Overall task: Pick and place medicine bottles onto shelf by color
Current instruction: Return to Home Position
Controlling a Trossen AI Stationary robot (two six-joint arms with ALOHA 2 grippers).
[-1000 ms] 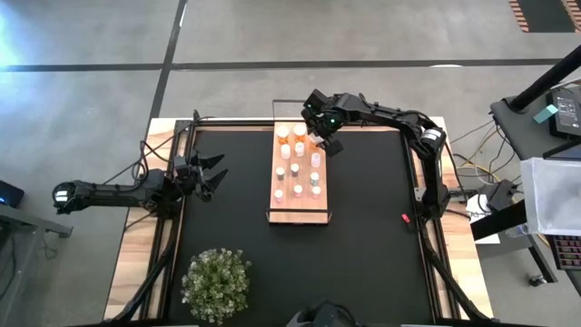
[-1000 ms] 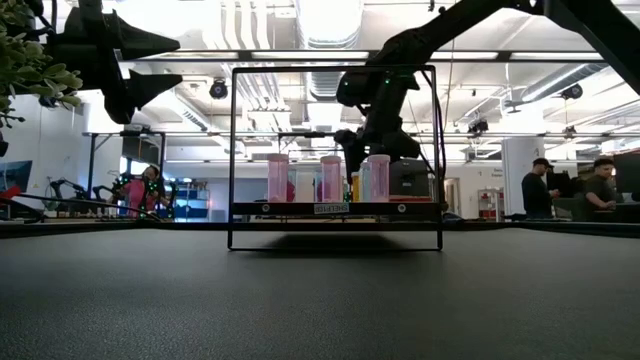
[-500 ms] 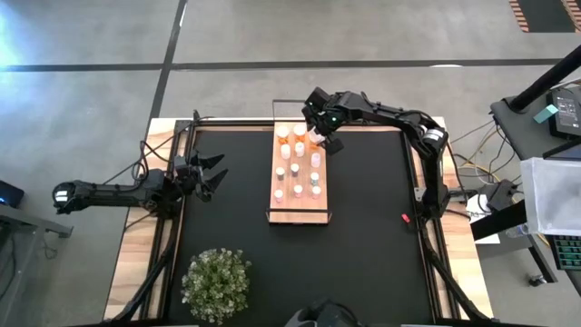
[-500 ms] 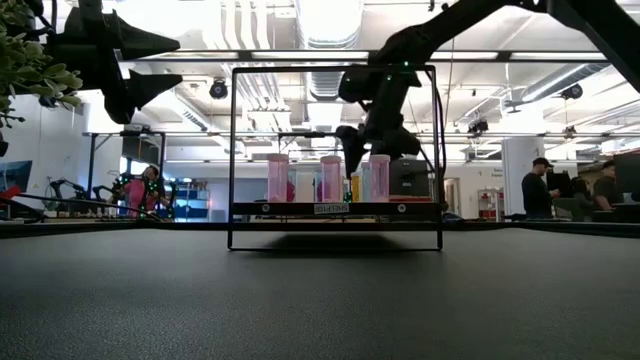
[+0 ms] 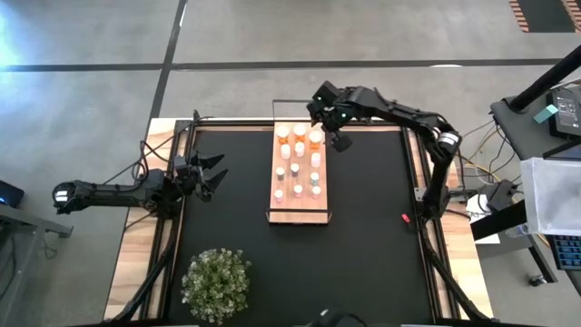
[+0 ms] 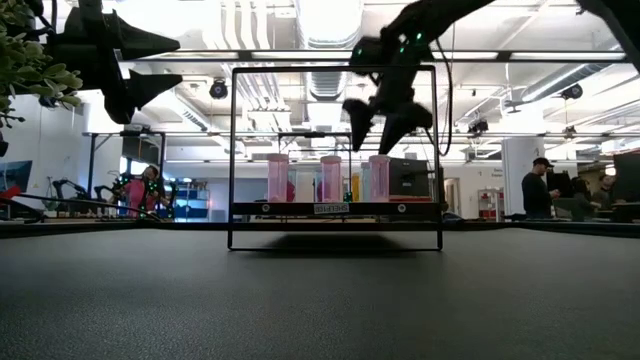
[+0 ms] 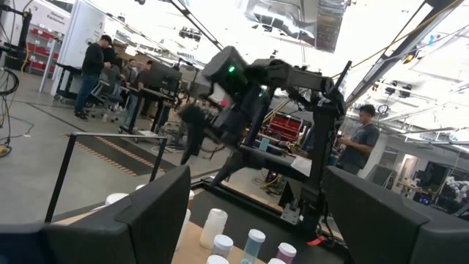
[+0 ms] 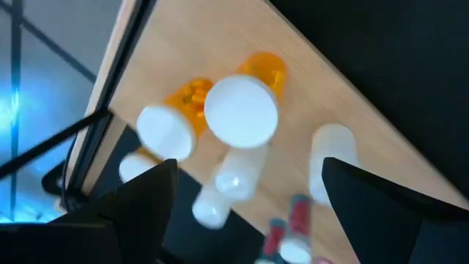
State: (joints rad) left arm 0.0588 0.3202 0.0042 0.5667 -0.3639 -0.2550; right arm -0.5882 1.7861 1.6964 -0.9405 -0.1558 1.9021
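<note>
1. Right gripper (image 6: 372,140): the fingers (image 8: 128,209) are spread wide and hold nothing. The gripper hangs above the far end of the shelf (image 5: 300,207), directly over the orange bottles and clear of their caps.
2. Medicine bottles (image 5: 298,163): all stand upright in three rows along most of the shelf's length. The orange ones are at the far end and the pink ones are nearest.
3. Step in hand, retraction to home: lift vertically before swinging right. The bottles look light and tall, so a brushed cap would likely topple one into its neighbours. Leave the fingers apart. Route the arm clear of the thin black frame at the far end of the shelf.
4. Left gripper (image 5: 211,173): it waits at the left edge of the black mat (image 5: 363,254), open and empty, well apart from the shelf.
5. Surface: the mat covers a light-wood table (image 5: 134,272). A plant (image 5: 216,283) stands at the near left. A small red item (image 5: 405,218), too small to identify, lies near the right edge.
6. Room: grey floor with dark lines and bright ceiling lights. A person (image 6: 540,188) stands at far right.
</note>
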